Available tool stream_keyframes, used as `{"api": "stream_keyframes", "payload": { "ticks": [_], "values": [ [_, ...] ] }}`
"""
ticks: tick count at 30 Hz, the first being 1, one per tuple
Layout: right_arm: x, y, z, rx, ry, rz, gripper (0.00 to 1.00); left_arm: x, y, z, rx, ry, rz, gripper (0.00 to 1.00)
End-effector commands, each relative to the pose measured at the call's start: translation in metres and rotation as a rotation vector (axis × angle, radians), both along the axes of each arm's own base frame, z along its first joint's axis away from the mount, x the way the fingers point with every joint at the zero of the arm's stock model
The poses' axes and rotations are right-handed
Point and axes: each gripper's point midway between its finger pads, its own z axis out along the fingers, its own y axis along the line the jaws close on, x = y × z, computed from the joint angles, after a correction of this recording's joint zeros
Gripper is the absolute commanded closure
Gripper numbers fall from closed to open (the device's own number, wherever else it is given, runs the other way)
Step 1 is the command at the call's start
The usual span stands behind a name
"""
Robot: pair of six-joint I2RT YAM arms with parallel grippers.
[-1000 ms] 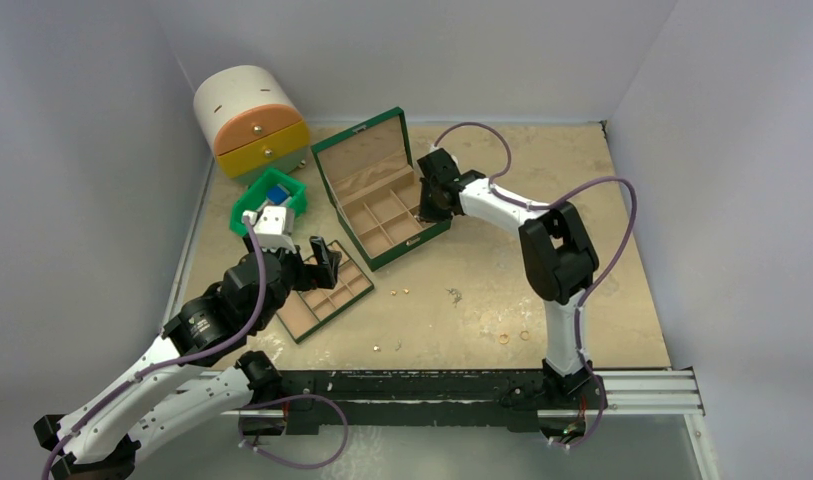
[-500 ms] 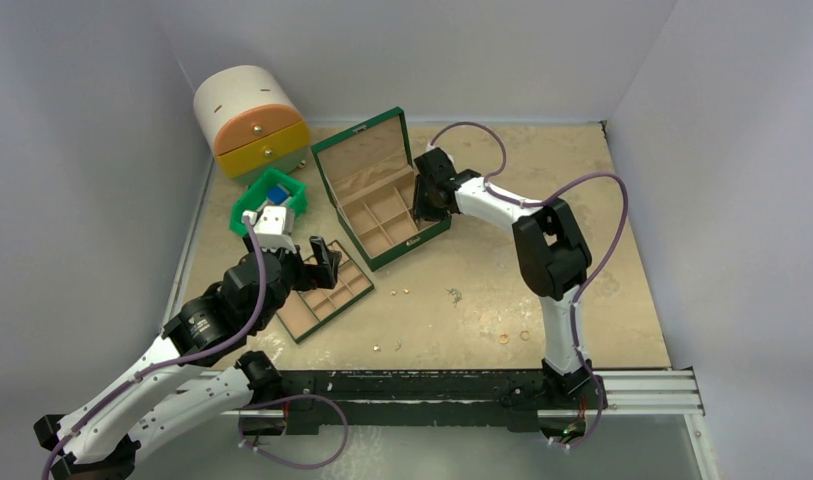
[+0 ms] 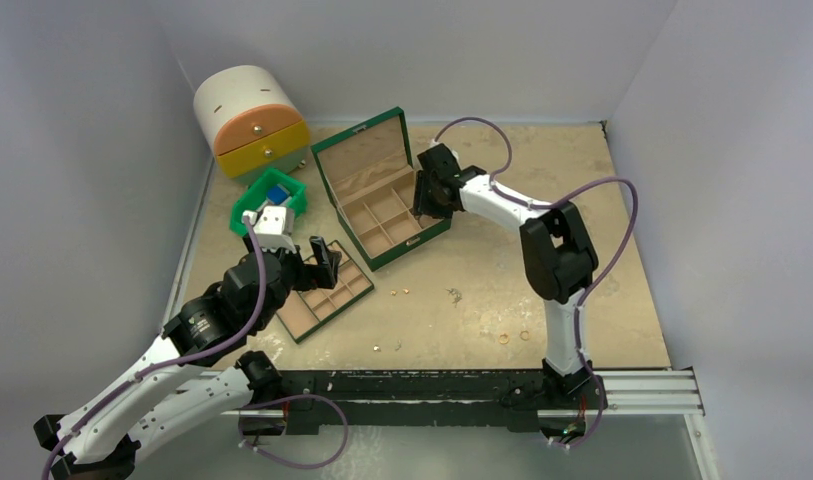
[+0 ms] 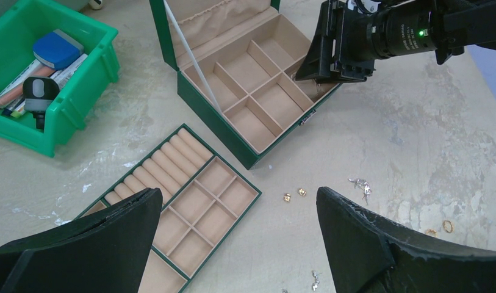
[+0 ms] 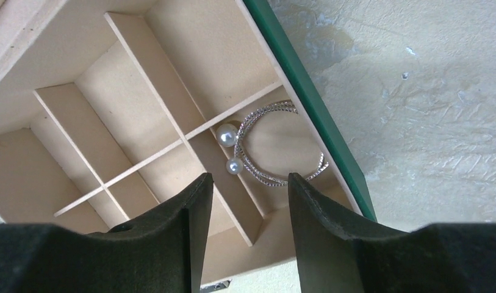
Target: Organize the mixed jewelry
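Note:
The mixed jewelry lies loose on the table: two gold studs (image 3: 398,293) (image 4: 294,194), a silver charm (image 3: 453,294) (image 4: 360,184), two gold rings (image 3: 513,337) and small pieces (image 3: 386,347) near the front. My right gripper (image 3: 422,200) (image 5: 250,178) hangs open and empty over the right side of the open green jewelry box (image 3: 437,226) (image 5: 312,116). Below it, thin silver hoops (image 5: 282,146) with two pearls (image 5: 226,135) lie in one compartment. My left gripper (image 3: 320,262) (image 4: 238,195) is wide open above the divided tray insert (image 3: 327,292) (image 4: 202,201), holding nothing.
A green plastic bin (image 3: 240,214) (image 4: 80,104) with blue and wooden bits stands at the left. Behind it is a round white, orange and yellow drawer cabinet (image 3: 250,120). Walls close in the table on three sides.
My right gripper's jaws have spread apart over the box, and its wrist has shifted slightly. The left arm has not moved.

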Motion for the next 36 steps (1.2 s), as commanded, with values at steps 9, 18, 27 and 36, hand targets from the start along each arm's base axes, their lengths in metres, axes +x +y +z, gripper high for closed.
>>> {"api": "stream_keyframes", "payload": {
  "ticks": [9, 18, 27, 36],
  "values": [
    [-0.001, -0.004, 0.070, 0.067, -0.119, 0.000, 0.49, 0.003, -0.003, 0.009, -0.030, -0.027, 0.003, 0.02],
    [-0.050, -0.013, 0.099, 0.119, -0.155, 0.155, 0.51, 0.003, -0.005, 0.007, -0.026, -0.021, -0.005, 0.02],
    [-0.128, -0.037, 0.094, 0.194, -0.123, 0.194, 0.54, 0.005, -0.008, 0.003, -0.016, -0.006, -0.003, 0.02],
    [-0.173, -0.026, 0.085, 0.262, -0.139, 0.231, 0.55, 0.012, 0.016, -0.006, -0.043, 0.056, 0.213, 0.02]
  ]
}}
